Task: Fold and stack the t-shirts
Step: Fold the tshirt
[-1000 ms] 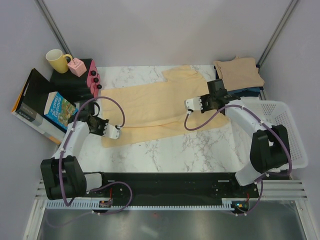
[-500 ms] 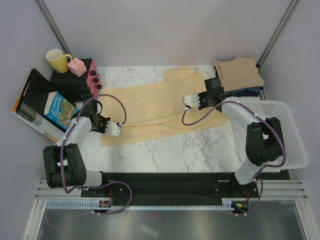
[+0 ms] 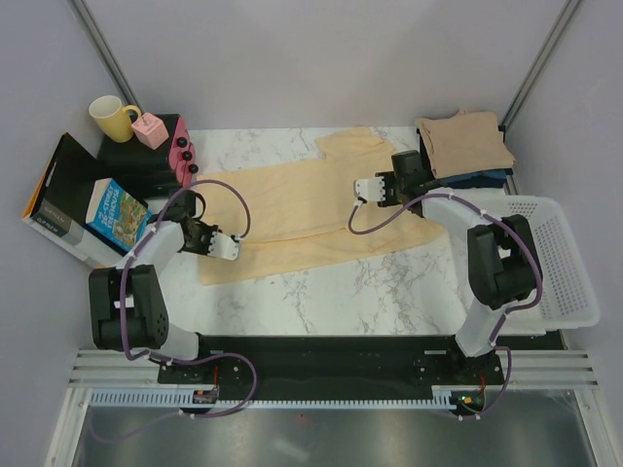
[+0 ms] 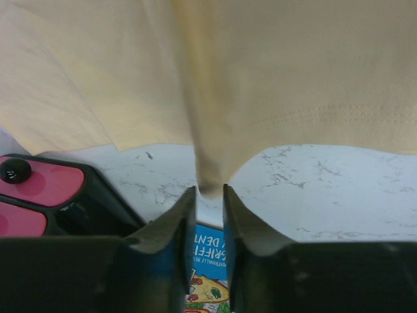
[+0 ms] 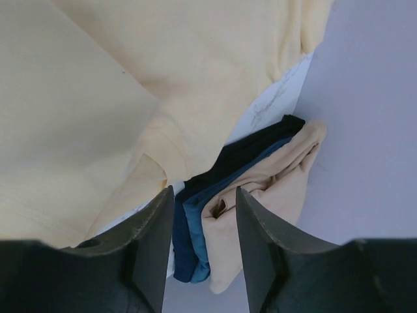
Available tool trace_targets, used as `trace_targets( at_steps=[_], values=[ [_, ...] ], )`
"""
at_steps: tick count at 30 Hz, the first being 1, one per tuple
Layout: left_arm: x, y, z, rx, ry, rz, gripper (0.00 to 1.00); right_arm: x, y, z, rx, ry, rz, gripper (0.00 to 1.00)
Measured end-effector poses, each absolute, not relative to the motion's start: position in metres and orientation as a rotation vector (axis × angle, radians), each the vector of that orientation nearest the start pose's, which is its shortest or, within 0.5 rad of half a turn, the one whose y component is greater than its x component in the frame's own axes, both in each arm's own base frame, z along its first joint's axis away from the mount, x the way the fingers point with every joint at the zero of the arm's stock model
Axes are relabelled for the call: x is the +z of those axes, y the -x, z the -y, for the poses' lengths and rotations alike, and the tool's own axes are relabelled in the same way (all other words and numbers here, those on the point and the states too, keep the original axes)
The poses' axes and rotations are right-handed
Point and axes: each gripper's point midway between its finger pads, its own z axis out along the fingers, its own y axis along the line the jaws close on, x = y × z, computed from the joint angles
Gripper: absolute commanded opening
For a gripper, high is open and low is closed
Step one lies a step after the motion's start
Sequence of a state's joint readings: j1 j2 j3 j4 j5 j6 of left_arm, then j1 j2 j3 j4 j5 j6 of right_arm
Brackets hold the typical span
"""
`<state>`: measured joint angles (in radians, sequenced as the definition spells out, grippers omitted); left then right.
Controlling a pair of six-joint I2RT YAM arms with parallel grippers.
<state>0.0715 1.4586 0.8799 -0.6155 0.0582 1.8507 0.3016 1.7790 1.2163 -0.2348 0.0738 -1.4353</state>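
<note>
A pale yellow t-shirt (image 3: 292,204) lies lengthwise across the marble table, folded over along its near edge. My left gripper (image 3: 226,248) sits at its near left corner. In the left wrist view the left gripper (image 4: 210,189) stands a little open, with a loose ridge of yellow cloth (image 4: 293,65) still between the tips. My right gripper (image 3: 362,190) hovers over the shirt's right part, open and empty (image 5: 204,190). Beyond it lies a folded stack: a tan t-shirt (image 5: 280,176) (image 3: 465,141) on teal-navy (image 5: 195,222) and black (image 5: 241,153) ones.
A white mesh basket (image 3: 565,263) stands at the right edge. At the back left are a yellow mug (image 3: 112,117), a pink box (image 3: 151,129) and a pink and black case (image 3: 182,154). A blue book (image 3: 115,216) leans beside the left arm.
Both grippers have gone from shut to open, letting go of the yellow shirt. The right gripper has drifted back and left; the left arm has shifted slightly towards the shirt.
</note>
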Motion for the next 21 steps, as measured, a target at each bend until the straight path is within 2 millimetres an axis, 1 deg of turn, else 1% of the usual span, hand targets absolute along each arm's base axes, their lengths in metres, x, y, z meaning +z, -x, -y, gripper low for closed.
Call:
trace_targets(
  at_steps=[1,2,5,6,9,11,14,18,20,21],
  values=[
    [0.062,-0.329,-0.054,-0.474,2.623,2.11,0.52,0.113,-0.479,-0.091,-0.634,1.835,-1.618,0.53],
    [0.061,-0.33,-0.056,-0.479,2.61,2.115,0.66,0.114,-0.482,-0.09,-0.652,1.82,-1.622,0.54],
    [0.058,-0.332,-0.064,-0.516,2.554,2.131,0.67,0.118,-0.487,-0.087,-0.692,1.776,-1.634,0.54],
    [0.058,-0.335,-0.066,-0.541,2.535,2.139,0.68,0.12,-0.488,-0.086,-0.698,1.766,-1.639,0.53],
    [0.061,-0.344,-0.076,-0.639,2.475,2.168,0.7,0.122,-0.484,-0.084,-0.691,1.763,-1.653,0.5],
    [0.064,-0.348,-0.078,-0.678,2.455,2.19,0.71,0.123,-0.472,-0.084,-0.651,1.792,-1.669,0.47],
    [0.07,-0.351,-0.079,-0.718,2.449,2.214,0.72,0.131,-0.445,-0.087,-0.552,1.864,-1.668,0.45],
    [0.09,-0.355,-0.076,-0.8,2.471,2.245,0.72,0.143,-0.409,-0.092,-0.425,1.947,-1.642,0.41],
    [0.099,-0.357,-0.073,-0.842,2.489,2.25,0.72,0.139,-0.393,-0.097,-0.359,1.983,-1.638,0.39],
    [0.103,-0.357,-0.071,-0.859,2.497,2.25,0.72,0.133,-0.386,-0.1,-0.322,2.005,-1.64,0.39]
  ],
)
